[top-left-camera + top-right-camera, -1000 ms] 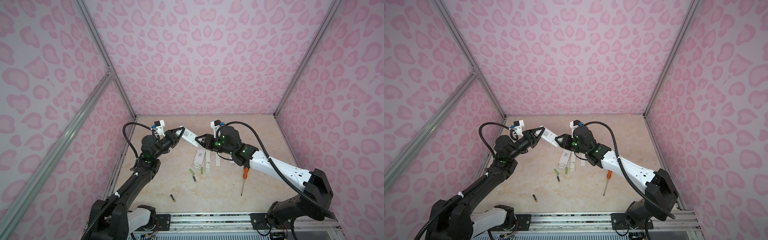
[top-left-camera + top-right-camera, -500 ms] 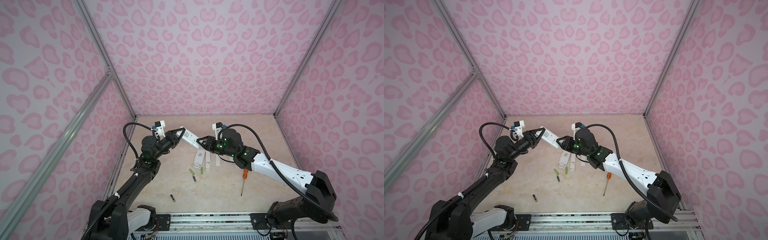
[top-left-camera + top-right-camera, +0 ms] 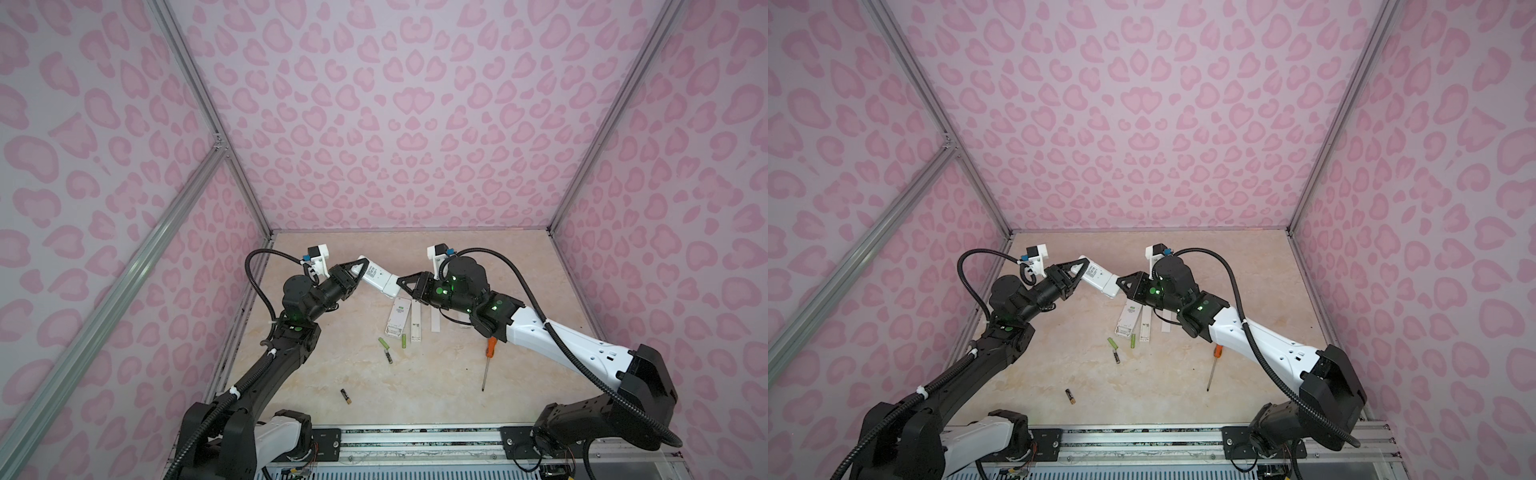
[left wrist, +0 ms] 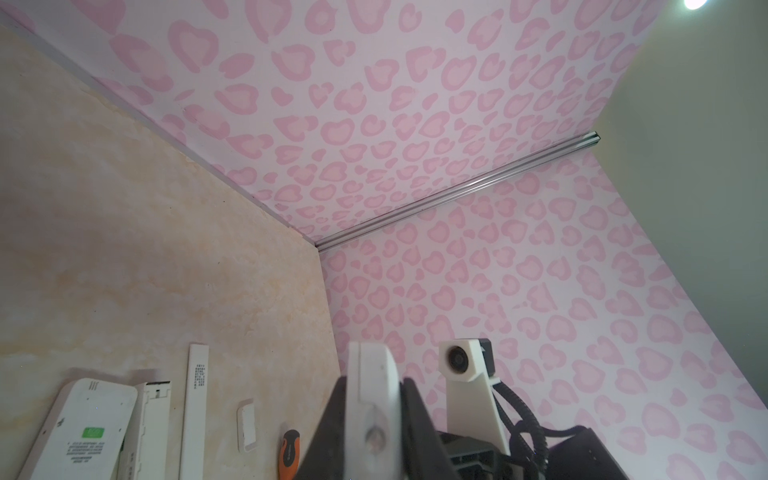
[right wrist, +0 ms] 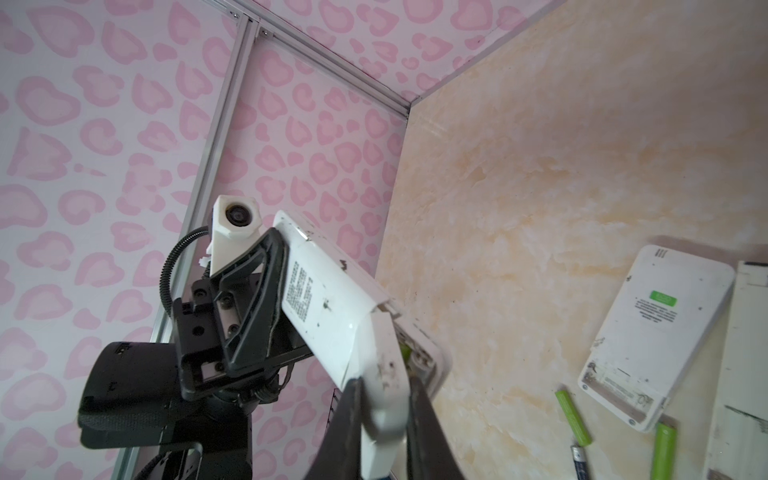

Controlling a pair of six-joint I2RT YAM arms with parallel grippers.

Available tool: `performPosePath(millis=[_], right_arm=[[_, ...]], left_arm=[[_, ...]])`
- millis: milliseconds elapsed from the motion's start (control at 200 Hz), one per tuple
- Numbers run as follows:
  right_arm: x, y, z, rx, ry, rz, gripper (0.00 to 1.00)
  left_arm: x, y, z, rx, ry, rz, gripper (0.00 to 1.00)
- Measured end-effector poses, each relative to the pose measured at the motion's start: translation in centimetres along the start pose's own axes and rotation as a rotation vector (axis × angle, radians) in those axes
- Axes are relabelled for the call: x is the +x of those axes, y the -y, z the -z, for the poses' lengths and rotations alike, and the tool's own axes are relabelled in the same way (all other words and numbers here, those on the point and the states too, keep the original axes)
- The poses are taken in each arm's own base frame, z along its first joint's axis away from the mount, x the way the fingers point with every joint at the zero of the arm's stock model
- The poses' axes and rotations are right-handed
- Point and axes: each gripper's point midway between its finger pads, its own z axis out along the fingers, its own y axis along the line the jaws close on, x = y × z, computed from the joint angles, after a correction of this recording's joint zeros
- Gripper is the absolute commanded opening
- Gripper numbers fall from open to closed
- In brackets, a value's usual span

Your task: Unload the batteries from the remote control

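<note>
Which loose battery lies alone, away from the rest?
The black, gold-ended battery nearest the front rail; the other three batteries cluster beside the flat white remote.

Top views high from the near side, over the whole tabletop; close wrist views, both on the remote.

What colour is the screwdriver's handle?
Orange and black; the screwdriver handle shows best in the left wrist view.
</note>
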Motion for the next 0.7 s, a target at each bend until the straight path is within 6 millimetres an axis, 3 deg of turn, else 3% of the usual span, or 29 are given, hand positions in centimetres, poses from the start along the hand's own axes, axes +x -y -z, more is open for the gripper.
performPosePath(millis=[700], right_arm=[[0.1, -0.5, -1.1, -0.066, -0.007, -0.038, 0.01]], left_arm=[[0.7, -2.2, -0.1, -0.057, -0.018, 0.047, 0.03]])
